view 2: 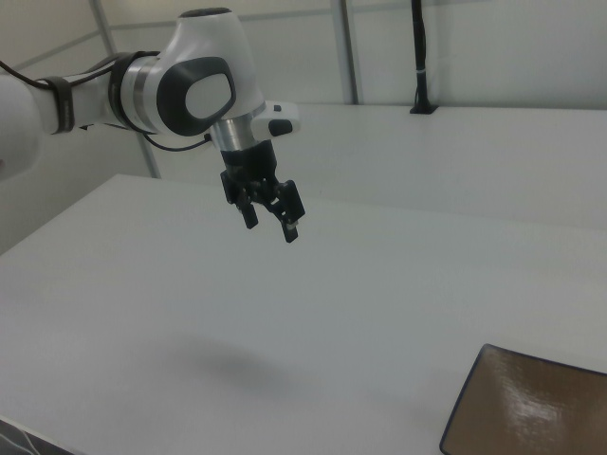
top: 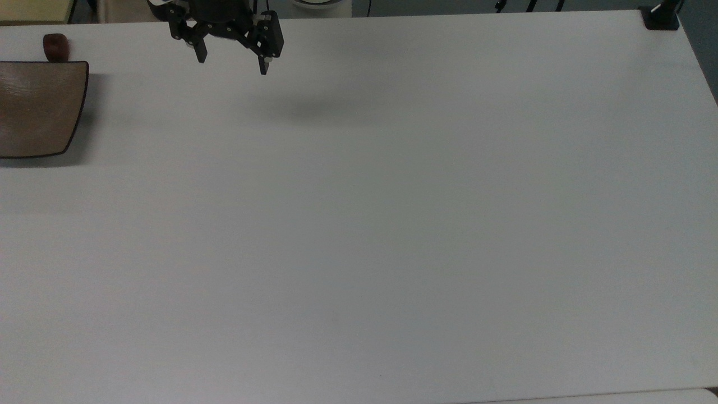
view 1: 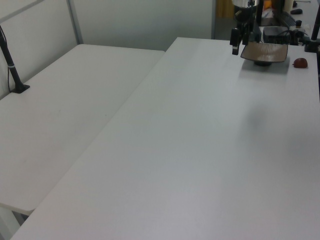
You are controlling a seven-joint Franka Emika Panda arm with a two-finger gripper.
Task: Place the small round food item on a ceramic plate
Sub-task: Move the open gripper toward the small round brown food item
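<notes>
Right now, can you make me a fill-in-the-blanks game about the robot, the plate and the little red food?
1. The small round food item lies on the ____, not on the ceramic plate.
2. The gripper hangs in the air with its fingers ____.
3. The gripper holds ____.
4. In the top view, the food item is to the ____ of the gripper.

Missing words: table; open; nothing; left

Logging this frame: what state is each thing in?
gripper: jaws open, empty, raised above the table
small round food item: on the table, beside the plate, not on it
ceramic plate: empty
table: bears the plate and food item
</notes>
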